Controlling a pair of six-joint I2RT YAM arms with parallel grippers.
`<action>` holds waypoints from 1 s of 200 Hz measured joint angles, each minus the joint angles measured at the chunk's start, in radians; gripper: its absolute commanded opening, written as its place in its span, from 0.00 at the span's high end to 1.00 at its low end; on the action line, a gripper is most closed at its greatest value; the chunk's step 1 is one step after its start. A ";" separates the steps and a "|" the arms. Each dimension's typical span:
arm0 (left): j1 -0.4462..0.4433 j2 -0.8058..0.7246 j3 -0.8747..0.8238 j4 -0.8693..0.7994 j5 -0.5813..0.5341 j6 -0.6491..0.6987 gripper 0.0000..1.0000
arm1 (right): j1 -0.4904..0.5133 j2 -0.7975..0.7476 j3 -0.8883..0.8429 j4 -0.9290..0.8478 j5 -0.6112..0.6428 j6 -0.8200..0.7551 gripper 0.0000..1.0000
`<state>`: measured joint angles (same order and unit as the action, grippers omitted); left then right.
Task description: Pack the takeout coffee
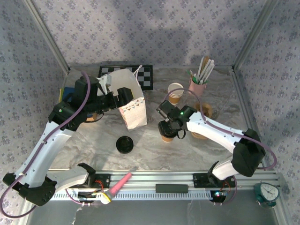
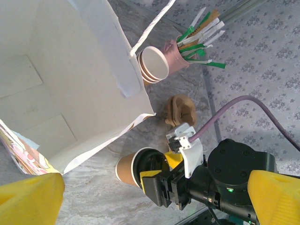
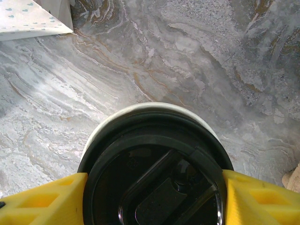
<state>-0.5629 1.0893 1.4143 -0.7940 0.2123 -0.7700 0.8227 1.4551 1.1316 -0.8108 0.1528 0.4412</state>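
Ok so rn the takeout coffee (image 1: 166, 138) stands on the table just right of centre in the top view, and low centre in the L wrist cam, upright afaict. The R gripper (image 3: 152, 192) is right on top of it. Its wrist cam has a black lid (image 3: 154, 159) lying over the cup's white rim w/ the yellow fingers (image 3: 42, 197) snug against both sides, so I read that as clamped on the lid, not the cup. The L gripper (image 1: 123, 99) is spread wide w/ nothing between its fingers, parked at the open mouth of the paper bag (image 1: 133, 115), left of centre. My guess is the step is seating the lid, so tbh: push straight down, keep it centred, and don't let go until the lid edge sits level all round the rim. I can't tell from here if the near side has snapped on. Paper cup = soft, so when regripping take it on the wall below the rim and go easy, or it'll ovalise and pop the lid. Then carry it level over to the bag mouth. There's a 2nd loose lid (image 1: 124, 144) lower down from the bag and a stack of cups (image 1: 175, 92) upper centre. Ignore both imo.
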 measured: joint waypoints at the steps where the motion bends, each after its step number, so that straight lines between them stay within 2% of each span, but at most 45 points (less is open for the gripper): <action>1: 0.000 0.000 0.000 0.000 0.000 0.000 0.00 | 0.000 0.000 0.000 0.000 0.000 0.000 0.34; 200: 0.000 0.008 0.000 0.004 0.004 -0.001 0.01 | 0.008 -0.030 -0.035 0.034 -0.003 0.027 0.33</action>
<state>-0.5629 1.0969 1.4143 -0.7902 0.2161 -0.7708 0.8303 1.4254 1.0962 -0.7765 0.1497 0.4679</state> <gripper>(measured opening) 0.997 0.670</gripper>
